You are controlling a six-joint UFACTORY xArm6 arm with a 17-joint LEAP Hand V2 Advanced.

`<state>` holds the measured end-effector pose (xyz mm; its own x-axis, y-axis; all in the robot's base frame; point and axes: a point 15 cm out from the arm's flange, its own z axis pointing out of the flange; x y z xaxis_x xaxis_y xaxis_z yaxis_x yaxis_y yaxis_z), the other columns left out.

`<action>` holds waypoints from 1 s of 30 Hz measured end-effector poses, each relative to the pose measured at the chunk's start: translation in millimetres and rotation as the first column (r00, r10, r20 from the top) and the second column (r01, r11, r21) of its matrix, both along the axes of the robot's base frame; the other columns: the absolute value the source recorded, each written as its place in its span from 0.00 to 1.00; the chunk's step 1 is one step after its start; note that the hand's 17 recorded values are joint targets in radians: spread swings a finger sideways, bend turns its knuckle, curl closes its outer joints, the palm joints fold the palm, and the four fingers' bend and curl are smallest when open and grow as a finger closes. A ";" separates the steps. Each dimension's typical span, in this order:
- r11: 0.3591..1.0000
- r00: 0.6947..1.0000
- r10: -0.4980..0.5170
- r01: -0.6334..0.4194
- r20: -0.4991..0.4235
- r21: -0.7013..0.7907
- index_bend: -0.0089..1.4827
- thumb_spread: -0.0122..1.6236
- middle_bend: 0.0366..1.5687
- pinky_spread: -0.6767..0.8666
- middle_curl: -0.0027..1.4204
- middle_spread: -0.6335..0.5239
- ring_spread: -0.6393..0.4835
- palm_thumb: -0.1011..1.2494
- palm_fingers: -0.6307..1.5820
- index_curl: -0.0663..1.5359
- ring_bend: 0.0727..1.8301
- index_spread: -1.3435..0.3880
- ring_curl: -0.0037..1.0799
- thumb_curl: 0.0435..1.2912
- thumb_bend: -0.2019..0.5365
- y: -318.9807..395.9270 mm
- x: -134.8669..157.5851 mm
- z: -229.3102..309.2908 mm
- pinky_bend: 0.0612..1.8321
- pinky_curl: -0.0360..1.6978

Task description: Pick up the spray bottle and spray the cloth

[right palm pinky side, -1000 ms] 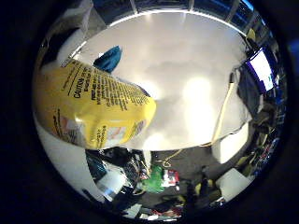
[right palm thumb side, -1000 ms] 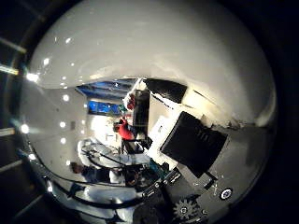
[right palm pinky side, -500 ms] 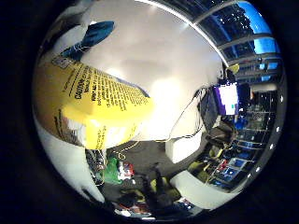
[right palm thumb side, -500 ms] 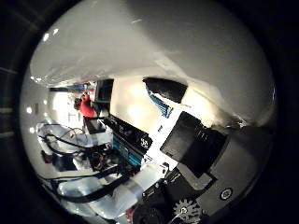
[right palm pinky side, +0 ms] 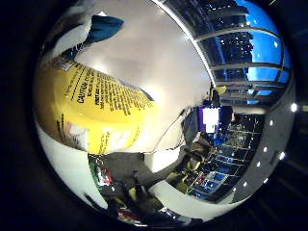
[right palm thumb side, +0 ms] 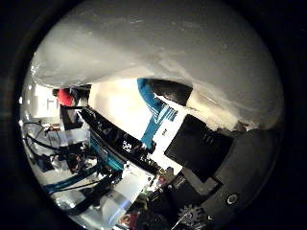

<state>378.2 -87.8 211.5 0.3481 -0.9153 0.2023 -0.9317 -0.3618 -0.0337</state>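
The spray bottle (right palm pinky side: 96, 101) with its yellow printed label fills much of the right little finger side palm view, close against the palm. It stays fixed in that view, with white parts of my hand (right palm pinky side: 67, 164) curled beside it. A teal cloth (right palm pinky side: 101, 24) lies on the white table (right palm pinky side: 164, 58) beyond the bottle. In the right thumb side palm view, black and white parts of my hand (right palm thumb side: 206, 149) reach in from the edge over the white table (right palm thumb side: 153, 48). A teal and white piece (right palm thumb side: 152, 101) lies beside them.
A lit monitor (right palm pinky side: 210, 117) stands past the table's edge, with large windows (right palm pinky side: 241, 43) behind it. A red object (right palm thumb side: 65, 96) and dark equipment (right palm thumb side: 106, 153) sit below the table's edge in the right thumb side palm view.
The whole background has swung in both views, so the hand has turned. The bottle has kept its place against the palm. The windows and monitor have come further into view.
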 end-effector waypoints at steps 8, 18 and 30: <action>1.000 0.997 0.011 -0.009 0.080 -0.023 0.77 0.81 0.86 0.33 0.60 0.42 0.33 0.62 0.78 0.65 0.69 0.64 0.87 0.15 0.26 -1.0 0.2 34.3 0.54 0.92; 0.998 0.994 -0.049 0.053 0.099 -0.036 0.78 0.80 0.87 0.33 0.60 0.42 0.33 0.63 0.78 0.65 0.69 0.64 0.87 0.16 0.26 -12.7 -0.9 40.4 0.54 0.93; 0.987 0.983 -0.160 0.161 0.094 0.002 0.78 0.80 0.86 0.33 0.60 0.42 0.33 0.63 0.78 0.64 0.69 0.64 0.86 0.16 0.26 -23.1 11.8 29.1 0.54 0.93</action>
